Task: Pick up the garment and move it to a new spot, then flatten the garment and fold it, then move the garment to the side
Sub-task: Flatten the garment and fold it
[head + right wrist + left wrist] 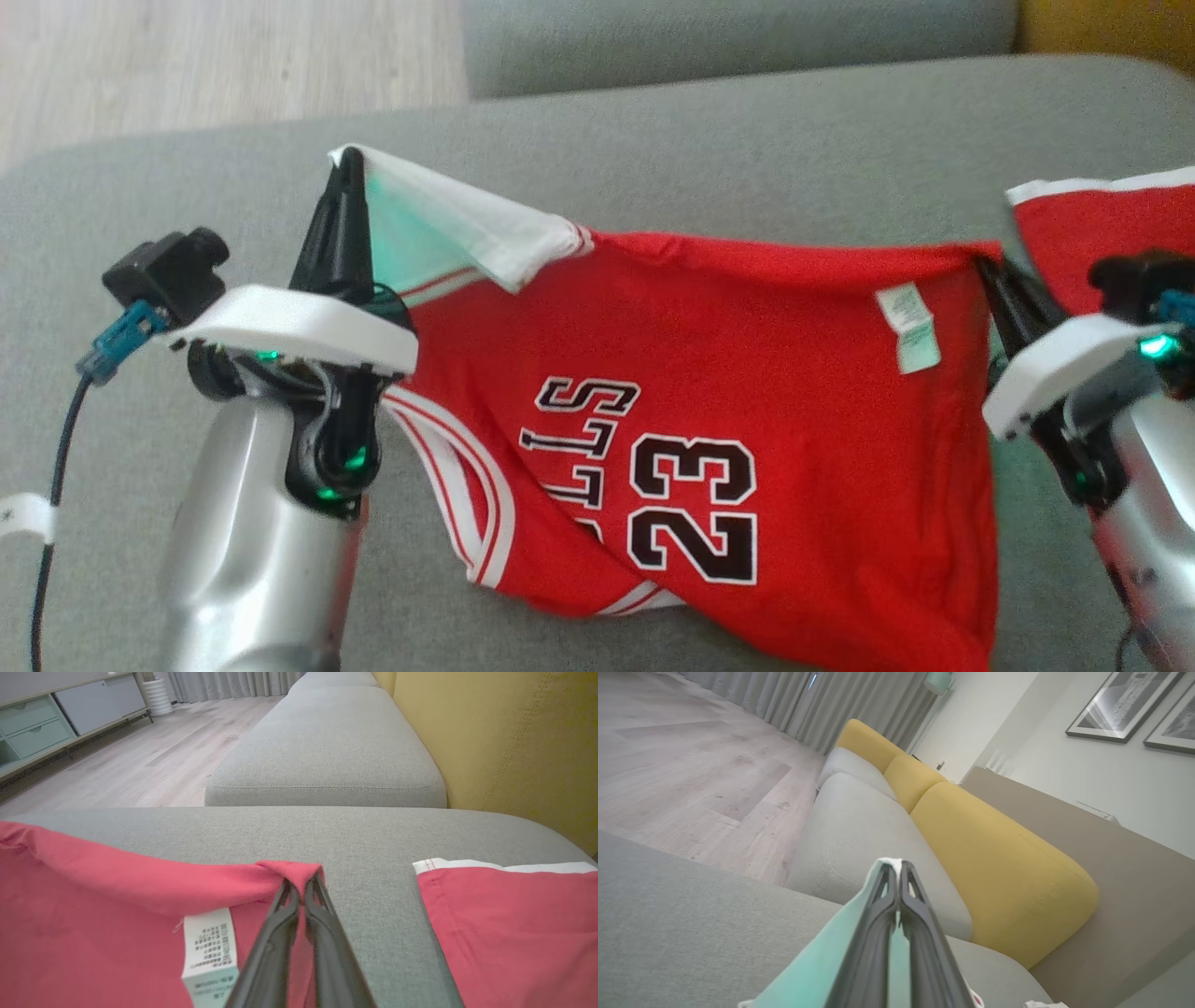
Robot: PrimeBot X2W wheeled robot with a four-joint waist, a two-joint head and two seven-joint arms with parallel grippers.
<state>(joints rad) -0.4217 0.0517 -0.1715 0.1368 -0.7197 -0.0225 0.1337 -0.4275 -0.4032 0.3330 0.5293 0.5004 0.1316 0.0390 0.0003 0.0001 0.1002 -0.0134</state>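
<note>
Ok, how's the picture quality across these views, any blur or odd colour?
Head view: soft overall, green glow on the jersey beside the left tool. Left wrist view: tilted, same green tint. Right wrist view: sofa crisp, right tool blurred close up.

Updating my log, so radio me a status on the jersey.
Hands shut: left hand on white corner of jersey, right hand on red corner. Jersey strung between them over grey cushion. Nearby: second red garment beside right hand.

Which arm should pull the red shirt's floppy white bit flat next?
Probably left: the left arm pinches the red shirt by its folded white edge in shut jaws; the right arm holds the far red corner.
</note>
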